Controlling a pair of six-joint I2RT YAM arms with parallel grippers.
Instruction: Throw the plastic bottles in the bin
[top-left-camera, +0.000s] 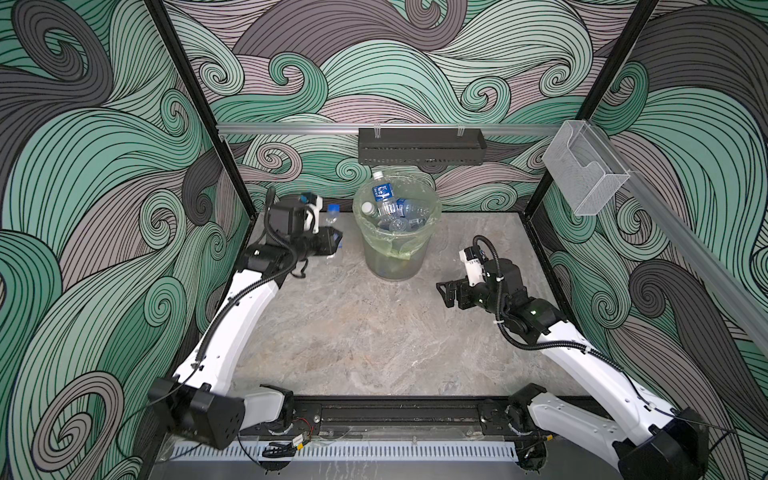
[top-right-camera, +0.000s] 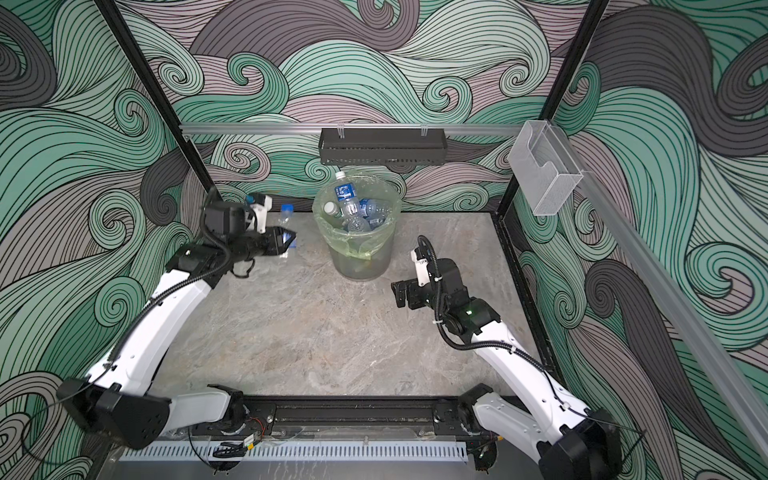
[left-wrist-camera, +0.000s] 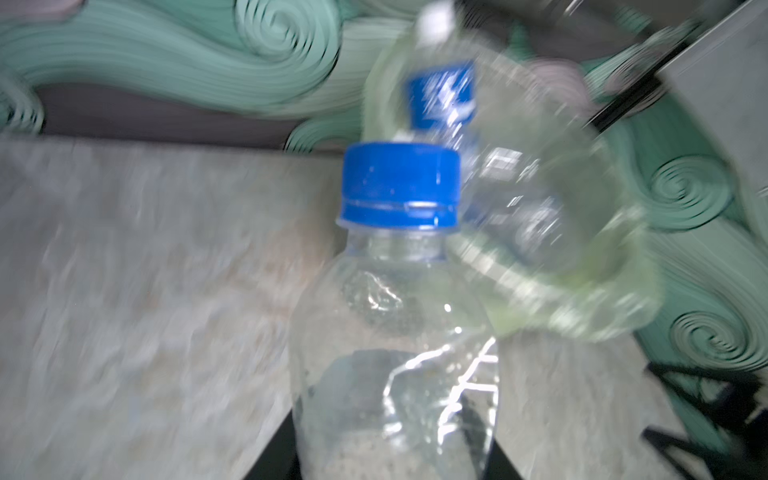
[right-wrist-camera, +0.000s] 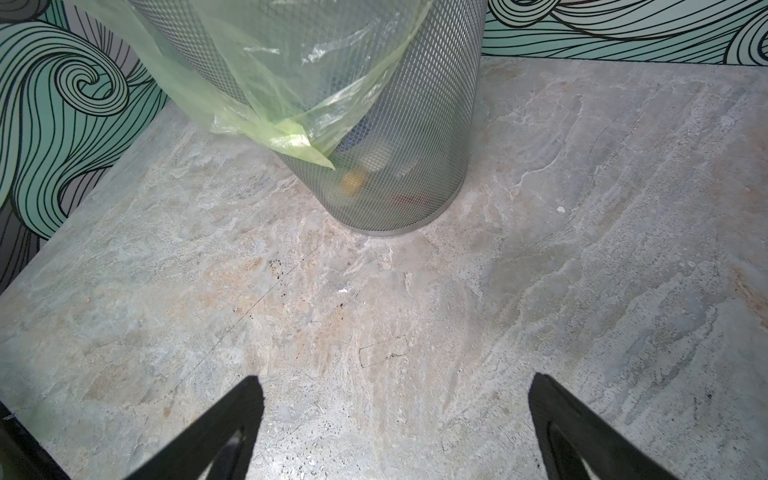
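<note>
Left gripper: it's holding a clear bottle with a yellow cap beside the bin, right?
No, the cap is blue, not yellow; the left wrist view shows it. The left gripper does hold a clear bottle beside the bin.

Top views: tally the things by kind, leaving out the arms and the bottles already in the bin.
Bin: 1
Blue-capped bottle outside it: 1
Black tray: 1
Clear box: 1
Total: 4

Teal, mauve and dark grey swirls lined in black cover the walls (top-left-camera: 415, 62). The table (top-left-camera: 374, 332) is mottled grey-beige. The bin (right-wrist-camera: 436, 124) is grey mesh, its bag (right-wrist-camera: 249, 62) yellow-green; the bottle (left-wrist-camera: 395, 374) is clear, blue-capped.
</note>
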